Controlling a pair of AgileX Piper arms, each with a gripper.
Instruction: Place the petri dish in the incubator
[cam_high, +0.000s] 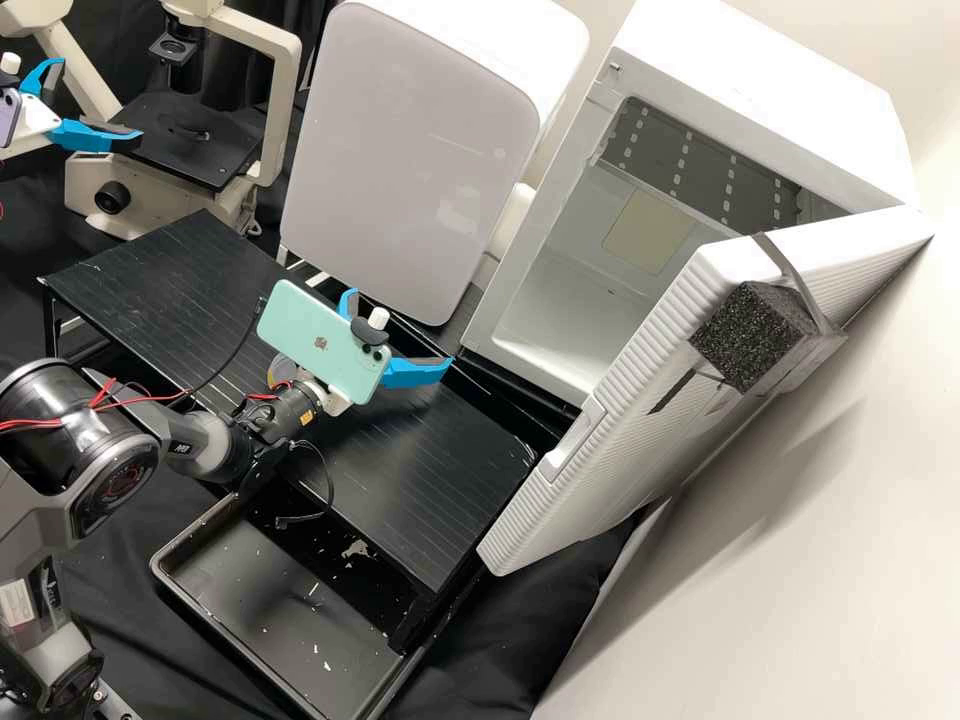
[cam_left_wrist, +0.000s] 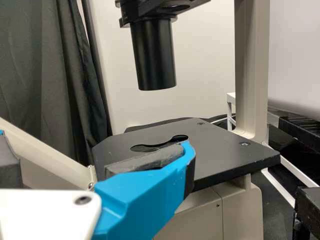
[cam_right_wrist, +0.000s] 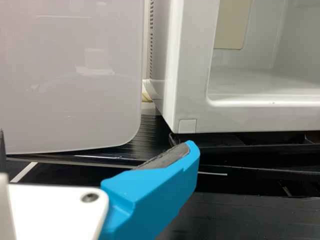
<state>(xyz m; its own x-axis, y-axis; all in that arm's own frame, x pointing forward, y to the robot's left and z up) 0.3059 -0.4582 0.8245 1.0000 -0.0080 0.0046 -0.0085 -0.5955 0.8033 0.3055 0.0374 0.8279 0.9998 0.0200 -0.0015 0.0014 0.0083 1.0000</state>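
In front of the incubator (cam_high: 770, 95), right gripper (cam_high: 404, 330) hangs over the black boards, nr the box's lower front edge but short of its opening. Its two fingers (cam_right_wrist: 155, 195) stand wide apart, nothing btwn them. Incubator door (cam_high: 640, 395) is swung open, w/ a black foam block (cam_high: 735, 345) strapped to it; the inside shows pale walls & a dark, slotted panel. Can't tell where the petri dish is. Well apart from the incubator, past the white appliance w/ grey front (cam_high: 400, 160) beside it, left gripper (cam_high: 101, 100) is at the microscope stage (cam_left_wrist: 215, 150), fingers also apart & nothing btwn. A teal phone (cam_high: 310, 325) rides on the right arm, on the incubator-front side. Farther out from the incubator, beyond the nearer black board (cam_high: 430, 480), lies a black tray (cam_high: 205, 620) w/ small white flecks in it.
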